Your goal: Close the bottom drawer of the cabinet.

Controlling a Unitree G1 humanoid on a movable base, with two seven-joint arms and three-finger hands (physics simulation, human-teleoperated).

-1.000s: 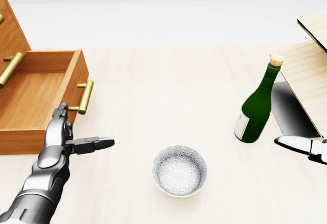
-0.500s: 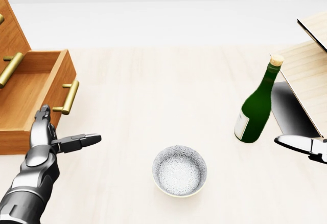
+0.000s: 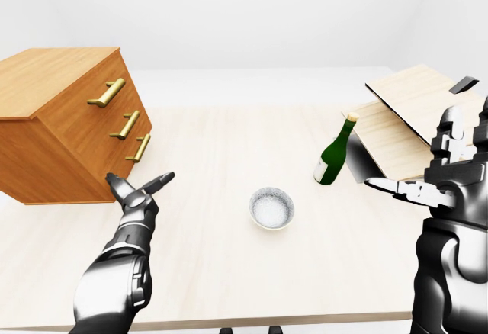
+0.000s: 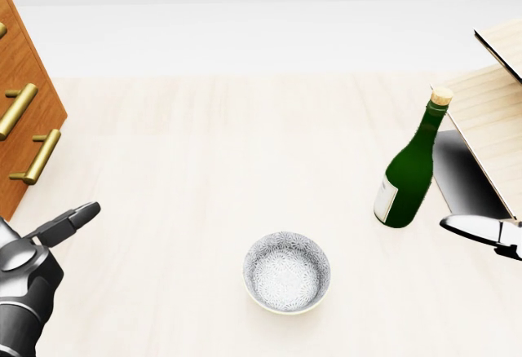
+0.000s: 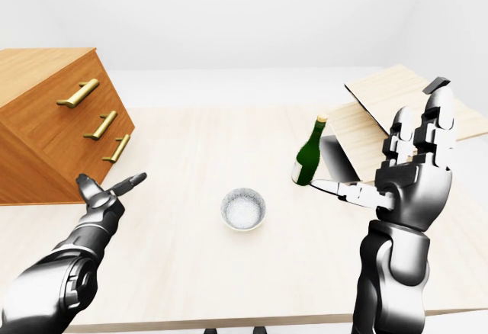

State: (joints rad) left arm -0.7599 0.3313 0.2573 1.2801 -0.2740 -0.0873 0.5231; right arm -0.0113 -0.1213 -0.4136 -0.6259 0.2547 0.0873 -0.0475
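The head view looks steeply down on the table (image 4: 204, 129), close in, so the cabinet (image 4: 20, 96) is cut off at its left edge and only part of a hand shows at the left and fingertips at the right. The left-eye and right-eye views sit higher and farther off, facing across the table toward the pale far wall, and take in most of the cabinet and both raised arms. The eye pair is offset sideways. All three views share the bowl (image 3: 271, 207) and the green bottle (image 5: 308, 162) at mid-table.
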